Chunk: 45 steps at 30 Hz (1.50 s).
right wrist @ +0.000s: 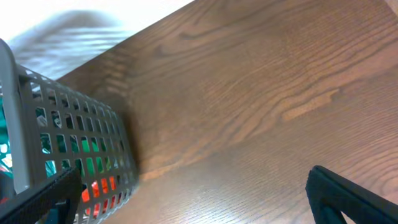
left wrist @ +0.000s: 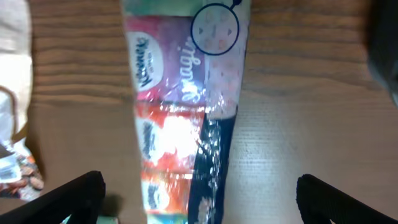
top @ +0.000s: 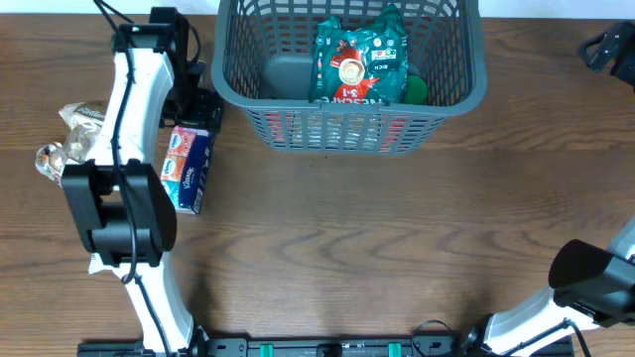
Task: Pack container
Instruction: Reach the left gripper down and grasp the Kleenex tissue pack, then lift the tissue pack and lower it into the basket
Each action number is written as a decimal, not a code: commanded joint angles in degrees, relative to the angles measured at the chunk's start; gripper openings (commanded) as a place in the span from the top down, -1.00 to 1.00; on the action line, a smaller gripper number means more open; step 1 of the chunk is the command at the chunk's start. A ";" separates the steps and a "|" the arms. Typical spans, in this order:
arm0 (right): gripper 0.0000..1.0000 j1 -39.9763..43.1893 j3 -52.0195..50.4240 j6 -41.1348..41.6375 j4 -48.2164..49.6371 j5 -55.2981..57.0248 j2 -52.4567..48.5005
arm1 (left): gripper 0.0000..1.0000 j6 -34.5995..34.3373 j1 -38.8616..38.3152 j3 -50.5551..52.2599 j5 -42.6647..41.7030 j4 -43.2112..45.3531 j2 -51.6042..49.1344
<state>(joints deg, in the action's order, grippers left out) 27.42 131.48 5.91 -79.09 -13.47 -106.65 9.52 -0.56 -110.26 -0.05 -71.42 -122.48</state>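
1. Container packing looks partly done, reading outward from the left claw. Its fingers stand wide apart at the lower corners of the left wrist view, clamped on nothing.
2. Between those fingers, touching neither as far as I can see, a tissue packet lies flat on the counter. Its wrapper is red, purple and dark blue.
3. In the overhead view this packet lies in the left part of the frame, near the container's lower left corner but outside it.
4. Further left, partly hidden under the arm, some clear-wrapped packets sit on the counter.
5. The right claw is spread too, with only bare wood between its fingers. The container's lattice wall fills the left edge of its view.
6. The container sits at the top centre of the overhead frame. It holds a red-and-green coffee packet with something green just beside it.
7. At least one item is in, I judge, while the tissue packet and the clear-wrapped packets are left to pack. The step in hand seems to be a grasp on the tissue packet, not yet closed.
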 commanded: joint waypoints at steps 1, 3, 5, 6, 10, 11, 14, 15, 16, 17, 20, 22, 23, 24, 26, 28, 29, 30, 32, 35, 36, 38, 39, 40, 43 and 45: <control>-0.98 0.31 -0.13 -0.90 -0.24 0.17 -0.50 | -0.97 1.38 0.07 0.24 -0.55 0.26 -2.89; -0.99 0.31 -0.13 -1.46 -0.26 0.17 -0.52 | -0.97 1.38 0.13 0.28 -0.57 0.63 -4.04; -0.98 0.31 -0.13 -2.27 -0.28 0.17 -0.50 | -0.97 1.66 0.28 0.28 -0.52 0.92 -5.46; -0.98 0.31 -0.13 -2.75 -0.28 0.20 -0.50 | -0.97 1.64 0.44 0.28 -0.55 1.07 -6.10; -0.99 0.33 -0.13 -3.48 -0.44 0.42 -0.50 | -0.97 1.62 1.33 0.28 -0.55 1.38 -8.13; -0.99 0.31 -0.13 -3.45 -0.55 0.87 -0.50 | -0.97 1.62 1.64 0.31 -0.52 1.46 -8.48; -0.98 0.31 -0.13 -3.45 -0.92 1.68 -0.50 | -0.97 1.62 2.54 0.33 -0.57 1.46 -9.60; -0.98 0.31 -0.13 -3.45 -0.96 1.68 -0.50 | -0.97 1.60 2.80 0.33 -0.59 1.46 -10.01; -0.98 0.31 -0.13 -3.45 -0.96 1.68 -0.50 | -0.97 1.60 2.97 0.37 -0.59 1.44 -10.32; -0.99 0.31 -0.13 -3.45 -0.96 1.68 -0.50 | -0.97 1.60 3.02 0.72 -0.61 1.70 -10.47; -0.98 0.31 -0.13 -3.45 -1.03 1.68 -0.50 | -0.97 1.62 3.02 3.04 -0.72 3.78 -10.47; -0.99 0.31 -0.13 -3.45 -1.05 1.68 -0.50 | -0.97 1.60 3.02 5.16 -0.83 5.20 -10.47; -0.99 0.31 -0.13 -3.45 -1.07 1.68 -0.50 | -0.96 1.60 3.02 6.21 -0.87 5.77 -10.47; -0.98 0.31 -0.13 -3.45 -1.07 1.68 -0.50 | -0.97 1.60 3.02 7.17 -0.98 6.10 -10.47; -0.99 0.31 -0.13 -3.45 -1.07 1.68 -0.50 | -0.97 1.60 2.99 8.24 -0.98 6.16 -10.47; -0.98 0.31 -0.13 -3.45 -1.11 1.68 -0.50 | -0.98 1.16 2.99 8.52 -1.03 5.77 -10.47; -0.99 0.31 -0.13 -3.45 -1.11 1.68 -0.50 | -1.00 0.90 2.99 8.50 -1.05 5.68 -10.45; -0.99 0.31 -0.13 -3.45 -1.11 1.68 -0.50 | -0.89 0.94 2.97 8.50 -1.90 5.44 -10.34; -0.99 0.31 -0.13 -3.45 -1.11 1.68 -0.50 | -0.62 0.92 2.95 8.50 -3.82 5.14 -9.86; -0.98 0.31 -0.13 -3.65 -1.09 1.68 -0.50 | -0.19 -0.04 2.95 8.33 -6.49 5.11 -8.46; -0.99 0.31 -0.13 -3.72 -1.11 1.68 -0.50 | -0.09 -0.59 2.95 8.22 -6.88 5.09 -7.82; -0.98 0.31 -0.13 -3.85 -1.14 1.68 -0.50 | 0.03 -2.45 2.95 7.80 -6.88 4.90 -6.16; -0.98 0.31 -0.13 -3.87 -1.14 1.68 -0.50 | 0.04 -3.04 2.95 7.52 -6.88 4.81 -5.22; -0.99 0.33 -0.13 -3.87 -1.14 1.68 -0.50 | 0.04 -3.72 2.95 7.21 -6.86 4.66 -4.20; -0.99 0.31 -0.13 -3.87 -1.14 1.68 -0.50 | 0.33 -5.14 2.97 6.03 -6.86 3.76 0.15; -0.98 0.31 -0.13 -3.89 -1.14 1.68 -0.50 | 0.53 -5.35 2.97 5.14 -6.84 2.89 3.56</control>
<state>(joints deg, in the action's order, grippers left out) 27.42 131.48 3.14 -79.99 -11.97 -106.65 5.85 2.42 -102.69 -6.07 -67.51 -126.41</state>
